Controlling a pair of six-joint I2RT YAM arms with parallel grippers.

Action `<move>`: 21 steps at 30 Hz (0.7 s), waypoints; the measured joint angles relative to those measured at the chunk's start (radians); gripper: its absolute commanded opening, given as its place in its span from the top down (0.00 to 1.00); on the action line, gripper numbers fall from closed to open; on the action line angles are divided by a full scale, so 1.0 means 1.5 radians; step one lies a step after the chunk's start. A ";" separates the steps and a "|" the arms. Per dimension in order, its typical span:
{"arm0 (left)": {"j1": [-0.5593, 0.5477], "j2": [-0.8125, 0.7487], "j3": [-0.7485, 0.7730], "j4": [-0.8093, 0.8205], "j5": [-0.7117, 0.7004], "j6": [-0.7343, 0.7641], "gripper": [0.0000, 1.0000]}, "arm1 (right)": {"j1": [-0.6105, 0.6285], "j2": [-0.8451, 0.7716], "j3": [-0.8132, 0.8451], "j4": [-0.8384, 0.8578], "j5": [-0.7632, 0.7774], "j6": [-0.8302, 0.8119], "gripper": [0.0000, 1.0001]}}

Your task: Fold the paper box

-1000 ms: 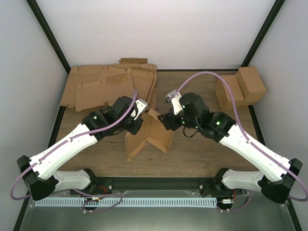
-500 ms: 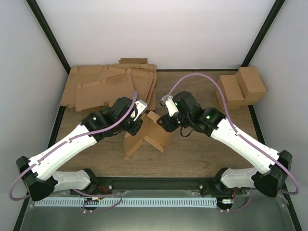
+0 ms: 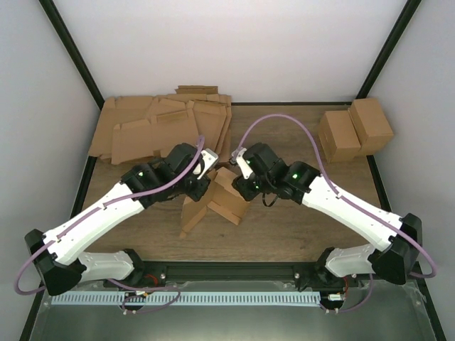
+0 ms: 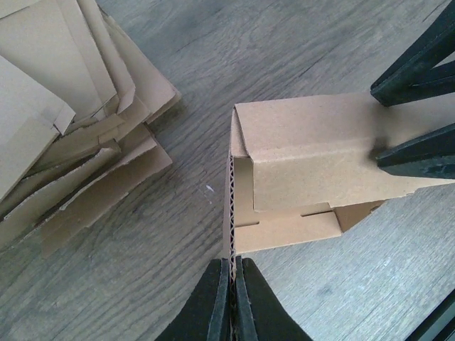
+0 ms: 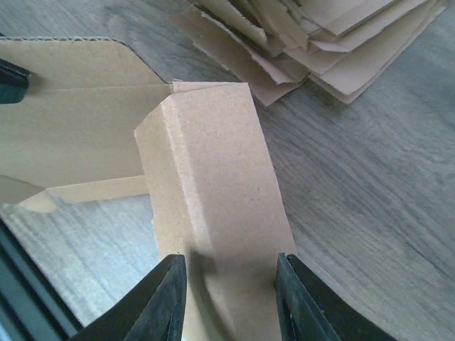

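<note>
Paper box (image 3: 227,202) mid-tabletop (image 3: 298,227): plain brown, half-folded, walls standing. Left claw (image 4: 231,266) clamped tight on its corrugated edge. Right claw (image 5: 231,266) part-open astride a folded flap; can't tell if gripping.

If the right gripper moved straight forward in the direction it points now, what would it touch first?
The paper box: its folded flap lies between the fingers of the right gripper, so it would push straight onto that flap. Depth beyond it is unclear.
</note>
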 measured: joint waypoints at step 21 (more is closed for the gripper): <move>0.001 0.056 0.058 -0.035 0.001 -0.011 0.96 | 0.141 0.071 -0.066 0.118 0.431 -0.021 0.65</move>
